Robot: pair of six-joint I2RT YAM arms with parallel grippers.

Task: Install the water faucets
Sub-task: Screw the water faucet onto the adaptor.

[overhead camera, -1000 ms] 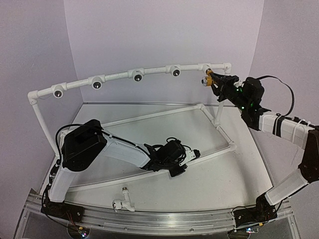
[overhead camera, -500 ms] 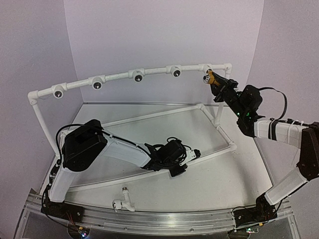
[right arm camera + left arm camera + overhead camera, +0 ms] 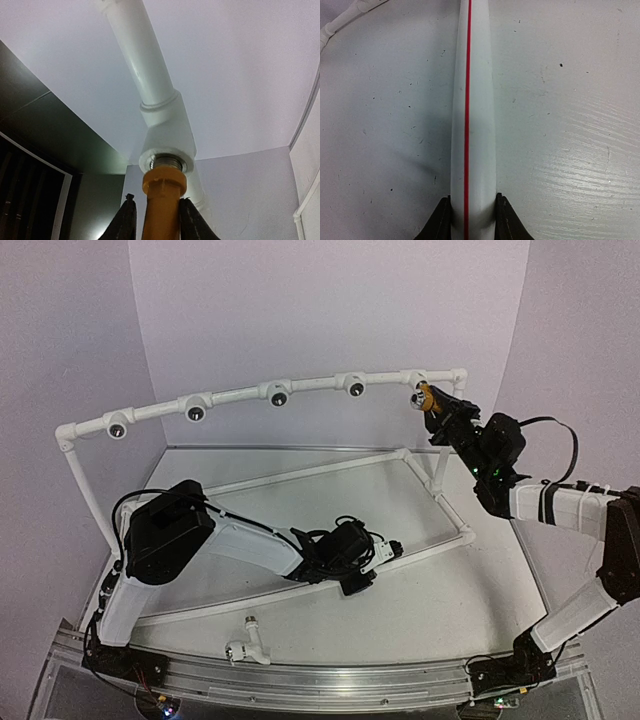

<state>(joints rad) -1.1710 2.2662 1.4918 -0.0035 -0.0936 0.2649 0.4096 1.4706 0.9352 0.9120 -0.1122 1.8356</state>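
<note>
The yellow-orange faucet (image 3: 425,397) points into the rightmost socket (image 3: 166,160) of the white pipe frame (image 3: 240,393), its metal thread partly inside. In the right wrist view my right gripper (image 3: 157,215) straddles the faucet (image 3: 162,200): the right finger touches it and a thin gap shows at the left finger, so the jaws are slightly open. The white faucet (image 3: 247,645) lies on the table near the front edge. My left gripper (image 3: 355,585) is shut on the frame's low white pipe with a red line (image 3: 472,125).
Several other dark round sockets (image 3: 277,395) hang along the frame's top rail. The frame's base pipes (image 3: 440,500) run across the table (image 3: 430,610), and a metal rail (image 3: 330,685) borders the near edge.
My right wrist has turned and edged down slightly, with the yellow-orange faucet at the socket. Its jaws have loosened a little. The left arm has not moved.
</note>
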